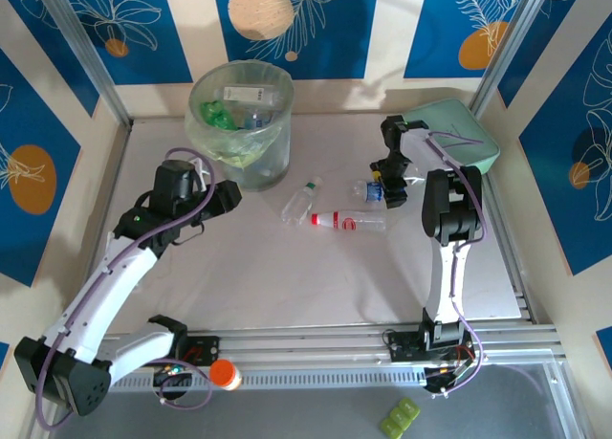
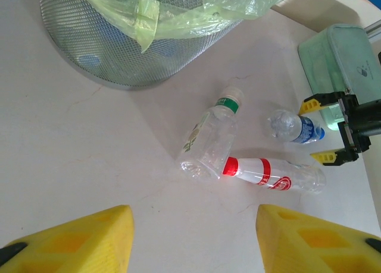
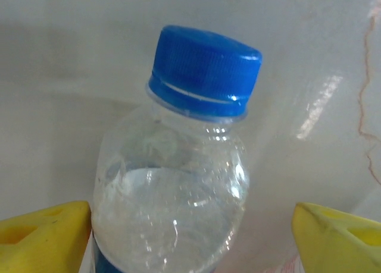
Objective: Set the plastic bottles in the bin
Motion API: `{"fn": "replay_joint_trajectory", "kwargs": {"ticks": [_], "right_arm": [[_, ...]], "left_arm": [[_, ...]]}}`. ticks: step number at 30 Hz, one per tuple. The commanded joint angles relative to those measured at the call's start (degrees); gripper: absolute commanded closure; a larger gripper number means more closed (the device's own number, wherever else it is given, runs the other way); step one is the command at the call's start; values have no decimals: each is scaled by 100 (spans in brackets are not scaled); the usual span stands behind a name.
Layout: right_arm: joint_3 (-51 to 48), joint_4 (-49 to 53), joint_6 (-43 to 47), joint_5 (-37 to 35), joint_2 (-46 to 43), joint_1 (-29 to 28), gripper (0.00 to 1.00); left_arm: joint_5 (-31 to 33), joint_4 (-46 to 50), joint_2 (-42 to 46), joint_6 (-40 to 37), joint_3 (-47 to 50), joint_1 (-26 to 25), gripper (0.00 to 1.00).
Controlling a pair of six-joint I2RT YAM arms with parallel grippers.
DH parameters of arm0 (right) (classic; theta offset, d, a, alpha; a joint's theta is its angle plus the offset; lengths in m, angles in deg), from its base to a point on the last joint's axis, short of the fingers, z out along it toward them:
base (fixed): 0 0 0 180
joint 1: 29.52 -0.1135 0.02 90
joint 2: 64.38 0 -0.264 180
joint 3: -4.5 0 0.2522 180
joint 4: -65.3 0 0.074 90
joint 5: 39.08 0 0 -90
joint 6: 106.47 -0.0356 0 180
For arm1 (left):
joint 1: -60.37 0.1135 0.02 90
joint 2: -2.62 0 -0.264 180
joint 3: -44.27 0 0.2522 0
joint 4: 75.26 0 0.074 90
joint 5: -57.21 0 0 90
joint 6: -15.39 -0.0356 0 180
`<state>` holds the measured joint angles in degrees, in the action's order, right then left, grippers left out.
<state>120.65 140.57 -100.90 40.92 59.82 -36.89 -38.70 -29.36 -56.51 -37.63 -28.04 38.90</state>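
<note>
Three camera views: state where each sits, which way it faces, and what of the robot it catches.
Top external: above and behind the bases, looking down on the table; left arm and right arm show.
Left wrist: on the left arm, facing the bin and red-capped bottle; its yellow jaws at the bottom.
Right wrist: low, close on the blue-capped bottle; its jaws flank it.
Shared: left and right wrist both show that bottle.

Left pincer (image 2: 191,225) parted, angled forward, right pincer (image 2: 318,130) spread wide, held low
</note>
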Motion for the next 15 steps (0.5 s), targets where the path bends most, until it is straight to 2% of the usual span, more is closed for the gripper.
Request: {"fn": "replay_joint_trajectory", "kwargs": {"ticks": [1,5,8,15], "right_arm": [[-33,-81,-3,122,104,68,16],[-80,-244,156,97,57,122,22],[-220,-428,238,77,-50,137,31],[-489,-690,470,310,-344,256,40]], "left_arm": [[-24,-56,-75,-67,-49,-32,44],[-55,-59,-169,-108,-146,-32,44],[-17,-76,-143,-155,-131,-37,43],[-30,-83,-133,-175,-250,-99,43]]}}
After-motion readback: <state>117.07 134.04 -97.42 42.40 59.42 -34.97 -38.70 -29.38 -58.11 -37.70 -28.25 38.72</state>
